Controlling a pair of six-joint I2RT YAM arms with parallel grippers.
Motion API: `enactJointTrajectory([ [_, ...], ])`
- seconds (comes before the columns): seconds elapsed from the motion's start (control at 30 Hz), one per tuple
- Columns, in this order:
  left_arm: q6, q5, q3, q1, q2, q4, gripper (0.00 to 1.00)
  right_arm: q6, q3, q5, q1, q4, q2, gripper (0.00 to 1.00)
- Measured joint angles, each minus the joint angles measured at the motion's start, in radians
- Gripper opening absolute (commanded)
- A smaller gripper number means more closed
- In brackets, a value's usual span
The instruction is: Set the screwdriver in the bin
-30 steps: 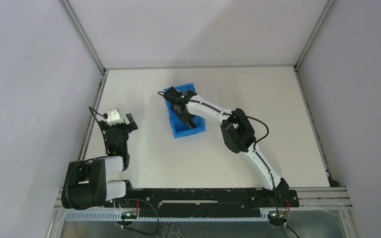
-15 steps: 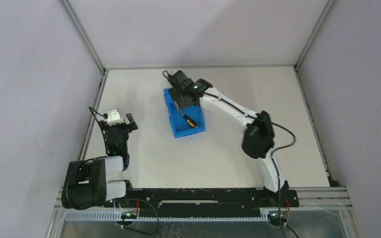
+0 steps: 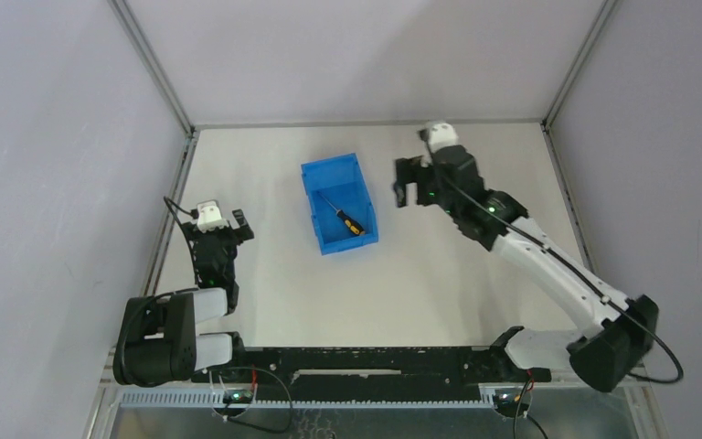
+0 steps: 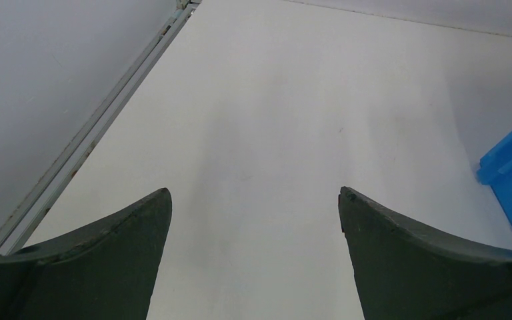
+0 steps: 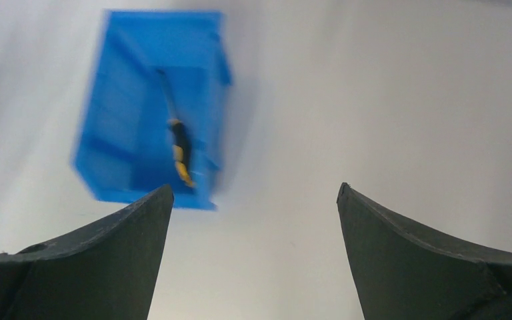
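Our left arm is folded back near its base, the left gripper (image 4: pixel 253 193) wide apart at the fingers. Our right arm stretches forward, the right gripper (image 5: pixel 253 190) equally spread.

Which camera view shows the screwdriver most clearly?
The top external view: the screwdriver lies sharp and whole inside the bin. The right wrist view shows it too, but blurred. The left wrist view shows only a bin corner.
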Motion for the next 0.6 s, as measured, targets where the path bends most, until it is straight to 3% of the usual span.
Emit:
enactJointTrajectory([
  [0.33, 0.000, 0.000, 0.000, 0.000, 0.000, 0.000, 1.00, 0.124, -0.602, -0.028, -0.325, 0.146, -0.393, 1.00],
  [0.6, 0.000, 0.000, 0.000, 0.000, 0.000, 0.000, 1.00, 0.185, -0.774, -0.024, -0.379, 0.172, -0.492, 1.00],
])
